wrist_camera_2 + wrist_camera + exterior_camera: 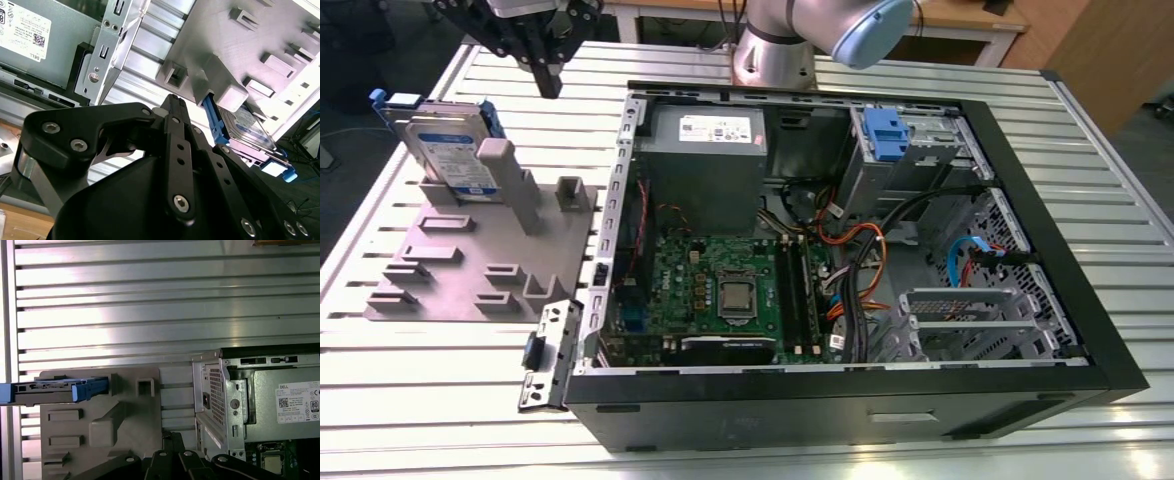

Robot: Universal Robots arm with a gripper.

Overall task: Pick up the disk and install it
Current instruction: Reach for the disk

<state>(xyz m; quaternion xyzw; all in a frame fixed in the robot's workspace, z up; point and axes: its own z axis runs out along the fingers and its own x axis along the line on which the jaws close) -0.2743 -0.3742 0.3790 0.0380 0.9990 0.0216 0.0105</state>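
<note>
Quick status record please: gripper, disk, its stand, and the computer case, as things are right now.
gripper: jaws shut, holding nothing, up in the air near the disk, not touching it
disk: standing on edge in the stand, blue bracket around it
stand: grey, on the table, at the exterior view's left of the computer case
computer case: lying open, boards and cables exposed
progress: disk not yet picked up
</note>
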